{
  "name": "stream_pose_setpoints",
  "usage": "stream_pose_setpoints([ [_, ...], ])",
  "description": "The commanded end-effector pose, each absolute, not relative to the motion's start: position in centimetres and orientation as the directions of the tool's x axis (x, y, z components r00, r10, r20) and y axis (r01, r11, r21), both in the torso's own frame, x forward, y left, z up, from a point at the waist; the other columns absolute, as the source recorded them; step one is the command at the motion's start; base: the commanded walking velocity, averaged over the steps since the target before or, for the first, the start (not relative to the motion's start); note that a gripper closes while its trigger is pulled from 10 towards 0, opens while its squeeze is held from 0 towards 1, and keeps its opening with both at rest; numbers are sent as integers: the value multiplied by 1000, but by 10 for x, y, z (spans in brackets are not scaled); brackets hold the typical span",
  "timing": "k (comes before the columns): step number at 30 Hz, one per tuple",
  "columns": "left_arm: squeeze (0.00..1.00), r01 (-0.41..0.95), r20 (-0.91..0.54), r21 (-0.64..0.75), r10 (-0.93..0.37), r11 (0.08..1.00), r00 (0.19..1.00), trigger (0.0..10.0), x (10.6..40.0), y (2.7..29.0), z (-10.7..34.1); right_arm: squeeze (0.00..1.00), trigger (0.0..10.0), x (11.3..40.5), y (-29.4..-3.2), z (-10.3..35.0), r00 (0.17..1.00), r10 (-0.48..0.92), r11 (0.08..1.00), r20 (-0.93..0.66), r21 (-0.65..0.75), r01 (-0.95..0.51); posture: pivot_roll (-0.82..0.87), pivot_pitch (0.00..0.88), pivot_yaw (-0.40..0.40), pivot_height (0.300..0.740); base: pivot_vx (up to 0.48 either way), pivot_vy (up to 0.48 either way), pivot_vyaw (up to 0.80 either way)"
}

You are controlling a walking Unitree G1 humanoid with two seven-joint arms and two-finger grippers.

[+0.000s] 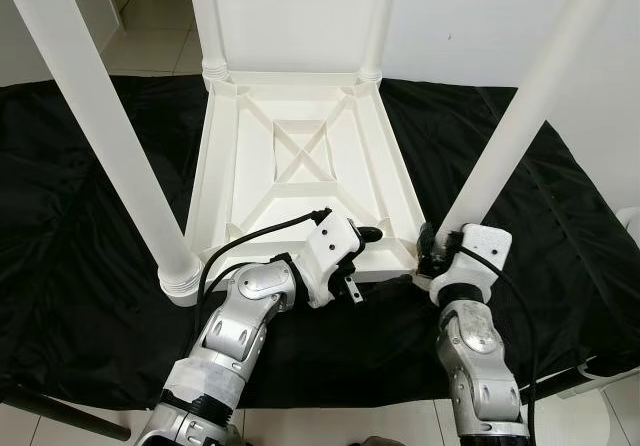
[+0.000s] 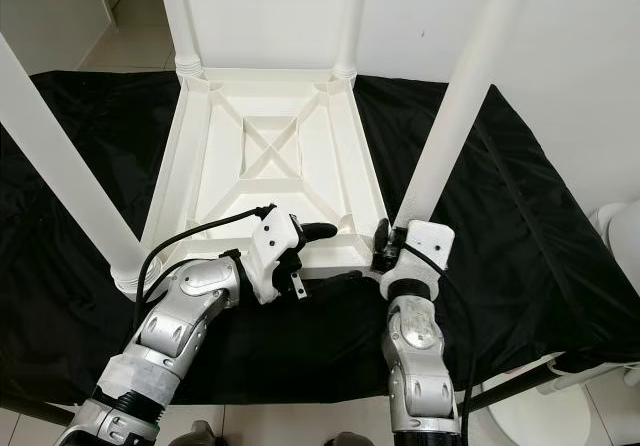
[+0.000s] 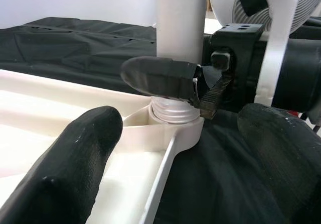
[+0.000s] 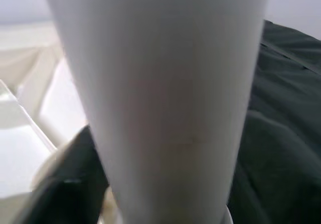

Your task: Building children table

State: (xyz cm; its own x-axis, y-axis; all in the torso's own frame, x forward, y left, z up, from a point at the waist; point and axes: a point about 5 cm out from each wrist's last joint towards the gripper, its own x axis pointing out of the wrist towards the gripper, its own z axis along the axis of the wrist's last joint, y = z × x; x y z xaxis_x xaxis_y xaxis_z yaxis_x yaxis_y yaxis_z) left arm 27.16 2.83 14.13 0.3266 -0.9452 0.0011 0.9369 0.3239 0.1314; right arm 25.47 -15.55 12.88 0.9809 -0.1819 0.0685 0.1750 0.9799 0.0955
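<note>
A white plastic children's table (image 1: 300, 156) lies upside down on a black cloth, its four legs pointing up. My right gripper (image 1: 428, 251) is shut on the near-right leg (image 1: 510, 126) just above its socket. One of its black fingers (image 3: 160, 78) lies across the threaded leg base (image 3: 173, 111), and the same leg (image 4: 160, 93) looms close in the right wrist view. My left gripper (image 1: 365, 261) hovers open over the table's near edge, left of that corner. Its two fingers (image 3: 65, 169) are spread apart with nothing between them.
The near-left leg (image 1: 110, 136) stands close beside my left arm. Both far legs (image 1: 208, 16) rise at the back by a white wall. The black cloth (image 1: 80, 216) covers the work surface under the table; tiles (image 1: 150, 41) show at back left. A white object (image 2: 620, 226) sits at the right.
</note>
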Motion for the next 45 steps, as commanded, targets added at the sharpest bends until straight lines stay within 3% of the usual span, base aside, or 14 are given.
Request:
stream_pose_setpoints([
  [1,0,906,7,126,-913,405,407,10000,277,29,142,1000,10000,251,-152,129,978,-195,971,68,152,183,-20,0,-26,740,0,0,0],
  [3,0,907,7,125,-914,403,405,10000,276,29,142,1000,10000,249,-165,129,984,-156,982,91,119,144,-23,0,-29,740,0,0,0],
  [4,0,907,7,124,-915,402,404,10000,275,29,141,761,10000,249,-172,128,988,-122,990,98,88,113,-24,0,-30,740,0,0,0],
  [5,0,907,7,124,-915,402,404,10000,275,29,141,761,10000,249,-172,128,988,-122,990,98,88,113,-24,0,-30,740,0,0,0],
  [6,0,908,6,123,-915,401,403,10000,275,29,141,0,10000,248,-178,127,993,-78,995,94,62,73,-24,0,-28,740,0,0,0],
  [13,0,908,3,124,-915,401,403,10000,276,30,141,0,10000,250,-190,125,992,93,995,80,-43,-90,-24,0,-26,740,0,0,0],
  [25,0,911,7,130,-919,392,395,10000,277,28,143,0,10000,274,-195,124,878,475,858,-61,-189,-477,-18,0,-19,740,0,0,0],
  [26,0,910,8,130,-919,393,395,10000,277,28,143,0,4314,277,-194,122,861,502,840,-82,-193,-508,-13,0,-22,740,0,0,0],
  [29,0,910,10,131,-918,393,396,10000,277,27,144,0,3255,279,-194,120,849,520,827,-97,-191,-528,-13,0,-22,740,0,0,0],
  [31,0,908,10,133,-917,397,400,10000,277,28,144,0,0,279,-194,116,833,539,812,-125,-186,-553,-6,0,-29,740,0,0,0],
  [42,0,906,10,133,-915,401,404,10000,276,29,143,0,0,271,-203,105,831,533,818,-158,-156,-554,-8,0,-30,740,0,0,0],
  [43,0,907,10,133,-915,400,402,10000,276,29,143,0,4078,271,-204,105,841,519,827,-153,-158,-539,-8,0,-30,740,0,0,0],
  [44,0,907,9,134,-916,399,402,10000,276,29,143,0,10000,271,-204,106,851,504,839,-146,-152,-523,-9,0,-30,740,0,0,0],
  [45,0,907,9,134,-916,399,402,10000,276,29,143,0,10000,271,-204,106,851,504,839,-146,-152,-523,-9,0,-30,740,0,0,0],
])
